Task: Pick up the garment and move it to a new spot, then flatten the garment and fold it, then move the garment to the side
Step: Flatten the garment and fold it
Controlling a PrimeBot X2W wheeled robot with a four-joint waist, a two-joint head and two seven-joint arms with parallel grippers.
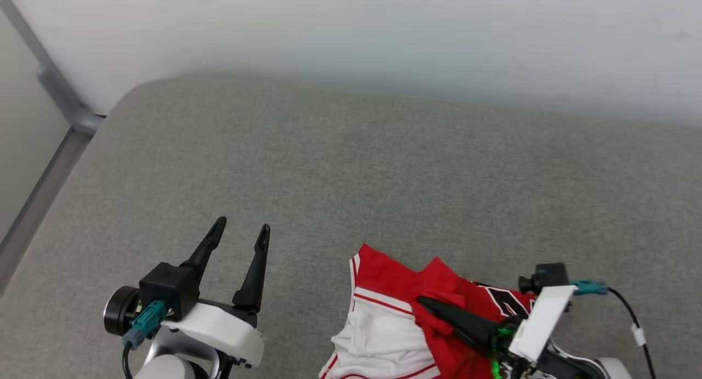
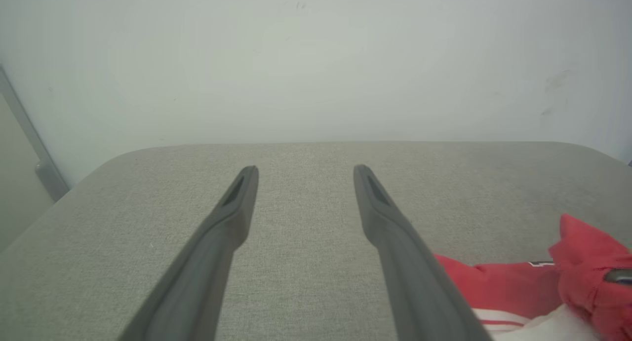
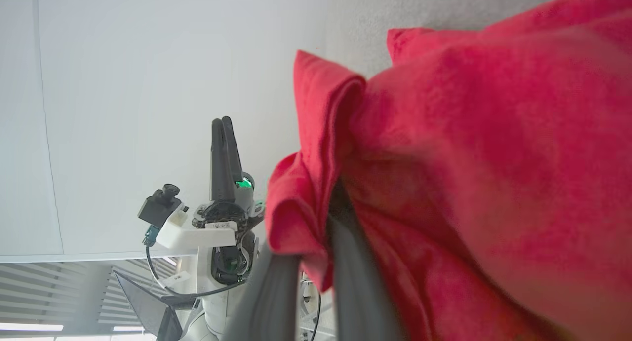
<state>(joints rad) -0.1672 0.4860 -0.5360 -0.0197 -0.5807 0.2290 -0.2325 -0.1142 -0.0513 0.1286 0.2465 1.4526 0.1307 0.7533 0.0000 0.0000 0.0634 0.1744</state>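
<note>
Low at right, right claw (image 1: 423,301) points leftward, clamping the garment (image 1: 384,272).

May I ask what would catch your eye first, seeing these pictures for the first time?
The red and white garment stands out, crumpled at the lower right of the grey fabric surface, a fold of it pinched by the right gripper, fingers shut. At the lower left, the left gripper stands open and empty.

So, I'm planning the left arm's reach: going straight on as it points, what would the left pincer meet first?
Likely the bare grey cushion, else the white wall beyond; depth is unclear. The garment lies right of the left pincer.
</note>
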